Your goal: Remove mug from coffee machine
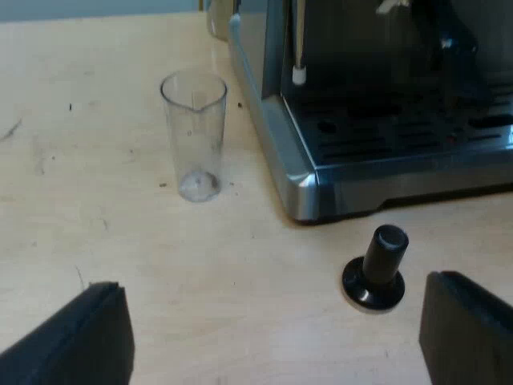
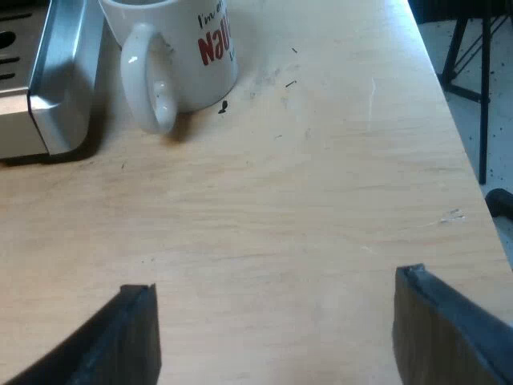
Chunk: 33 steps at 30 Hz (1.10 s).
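Mug (image 2: 180, 56), white with red lettering, upright on the pale wooden worktop (image 2: 321, 184) itself, just beside a silver corner of the espresso machine (image 2: 56, 88). Handle turned toward the camera and close to the machine's metal edge; whether touching it, impossible to tell. Right tool (image 2: 276, 285) low over bare worktop, well short of the mug, its two black fingers spread wide, released, nothing between them. Past the worktop's edge, a light floor (image 2: 501, 128) and the thin dark legs (image 2: 483, 120) of some stand.

Seen from the left wrist: left tool (image 1: 276, 293) likewise released, fingers wide apart above the worktop (image 1: 120, 241), grasping nothing. Beyond the fingers, a tamper (image 1: 377, 269) with a black knob, standing on its flat base near the front corner of the espresso machine (image 1: 321, 172). Clear measuring glass (image 1: 195, 136), upright, near the machine's side, apart from both the machine and the tamper. Dark slotted drip tray (image 1: 417, 136) across the machine's front. Above the tray, a slim metal wand (image 1: 298, 48) with a pale tip.
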Tool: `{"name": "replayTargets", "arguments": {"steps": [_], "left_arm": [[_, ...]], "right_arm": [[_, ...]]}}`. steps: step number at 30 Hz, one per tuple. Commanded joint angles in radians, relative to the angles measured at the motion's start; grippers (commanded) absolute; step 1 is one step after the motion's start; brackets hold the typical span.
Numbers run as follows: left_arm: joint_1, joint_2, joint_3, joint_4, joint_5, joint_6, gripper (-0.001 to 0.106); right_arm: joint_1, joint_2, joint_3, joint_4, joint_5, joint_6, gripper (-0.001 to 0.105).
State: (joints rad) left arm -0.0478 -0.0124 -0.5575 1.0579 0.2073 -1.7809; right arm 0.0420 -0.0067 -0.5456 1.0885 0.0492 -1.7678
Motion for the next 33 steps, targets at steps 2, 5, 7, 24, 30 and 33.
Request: {"name": "replayTargets", "arguments": {"steps": [2, 5, 7, 24, 30, 33], "left_arm": [[-0.001, -0.04, 0.033, -0.017, -0.01, -0.008, 0.087], [-0.001, -0.04, 0.033, -0.017, -0.01, -0.008, 0.087], [-0.001, -0.04, 0.033, -0.017, -0.01, -0.008, 0.087], [-0.001, -0.04, 0.033, -0.032, -0.01, 0.005, 0.087], [-0.001, -0.04, 0.033, -0.032, -0.01, 0.036, 0.087], [-0.001, -0.041, 0.033, -0.032, -0.01, 0.051, 0.087]], "right_arm": [[-0.004, -0.046, -0.006, -0.008, -0.002, -0.008, 0.063], [-0.004, -0.046, -0.006, -0.008, -0.002, -0.008, 0.063], [-0.004, -0.046, -0.006, -0.008, -0.002, -0.008, 0.063], [-0.004, -0.046, -0.006, -0.008, -0.002, -0.008, 0.063], [-0.004, -0.046, -0.006, -0.008, -0.002, -0.008, 0.063], [-0.004, -0.046, -0.006, -0.008, -0.002, -0.008, 0.063]]}}
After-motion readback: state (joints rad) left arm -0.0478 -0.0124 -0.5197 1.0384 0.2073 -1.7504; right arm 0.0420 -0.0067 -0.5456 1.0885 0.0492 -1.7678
